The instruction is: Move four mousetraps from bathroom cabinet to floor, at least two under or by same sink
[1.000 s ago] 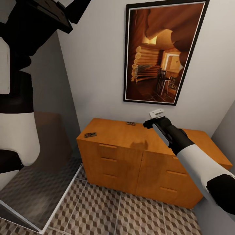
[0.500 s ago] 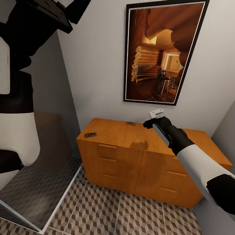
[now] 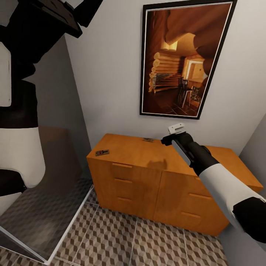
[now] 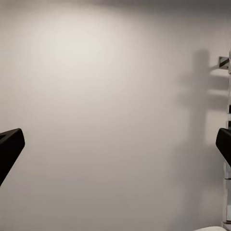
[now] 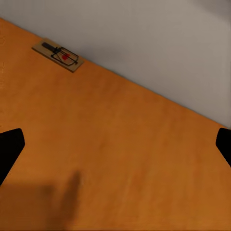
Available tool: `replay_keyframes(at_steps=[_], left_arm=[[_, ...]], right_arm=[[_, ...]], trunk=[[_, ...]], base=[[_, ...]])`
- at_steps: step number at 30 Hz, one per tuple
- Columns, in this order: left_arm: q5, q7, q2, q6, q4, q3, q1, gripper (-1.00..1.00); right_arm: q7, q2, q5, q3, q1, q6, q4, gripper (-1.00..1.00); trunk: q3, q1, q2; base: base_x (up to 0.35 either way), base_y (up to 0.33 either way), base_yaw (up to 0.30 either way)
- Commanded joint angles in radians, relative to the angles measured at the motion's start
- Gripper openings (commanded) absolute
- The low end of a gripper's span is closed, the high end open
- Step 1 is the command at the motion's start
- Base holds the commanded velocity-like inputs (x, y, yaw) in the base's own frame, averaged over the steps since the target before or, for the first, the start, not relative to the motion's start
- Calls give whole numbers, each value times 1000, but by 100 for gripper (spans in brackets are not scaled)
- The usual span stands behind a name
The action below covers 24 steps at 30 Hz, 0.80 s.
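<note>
**Two mousetraps on the cabinet top, right arm reaching over it**

Head view: no brand, label or readable writing appears anywhere. The cabinet (image 3: 147, 177) is a low, wide orange-brown chest with wooden bar handles on its drawer fronts, standing against a pale wall under a large black-framed picture (image 3: 183, 59) of a log-cabin interior. All its drawers are shut, so nothing of their contents can be seen. Two mousetraps lie on its top: the near mousetrap (image 3: 102, 152) sits by the front left corner, a small flat tan board with dark wire, and the far mousetrap (image 3: 148, 139) lies at the back edge, close to the wall. The right arm stretches over the cabinet top, and the right tool (image 3: 176, 129) is above the rear part of the top, just beside the far mousetrap; its fingers cannot be made out here. The bathroom floor (image 3: 147, 240) shows brown, beige and white cube-patterned tiles with pale grout. The left arm is raised at the view's left, in front of a glass panel (image 3: 48, 207).

Left wrist view: the left tool (image 4: 115, 144) faces a plain pale wall, its two dark fingertips spread wide with nothing between them.

Right wrist view: the right tool (image 5: 115, 149) looks down on the orange wood, fingertips far apart and empty. The far mousetrap (image 5: 57, 54) lies beside the wall, a tan board with black wire and a red mark.
</note>
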<state>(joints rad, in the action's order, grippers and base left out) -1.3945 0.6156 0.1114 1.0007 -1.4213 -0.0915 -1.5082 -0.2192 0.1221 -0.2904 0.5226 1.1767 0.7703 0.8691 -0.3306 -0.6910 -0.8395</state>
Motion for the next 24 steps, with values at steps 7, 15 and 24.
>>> replay_keyframes(at_steps=[7, 15, 24], left_arm=[[0, 5, 1, 3, 1, -1, -1, 100], [1, 5, 1, 3, 1, -1, -1, 100], [2, 6, 1, 3, 1, -2, -1, 100]], right_arm=[[-12, -19, -7, 5, 1, 3, 1, 100], [-15, -26, -4, 5, 0, 3, -2, 100], [-15, -27, -4, 5, -7, 3, -6, 100]], trunk=[[-1, 0, -1], [-1, 0, -1], [-1, 0, -1]], base=[[0, 0, 0], [0, 0, 0], [0, 0, 0]])
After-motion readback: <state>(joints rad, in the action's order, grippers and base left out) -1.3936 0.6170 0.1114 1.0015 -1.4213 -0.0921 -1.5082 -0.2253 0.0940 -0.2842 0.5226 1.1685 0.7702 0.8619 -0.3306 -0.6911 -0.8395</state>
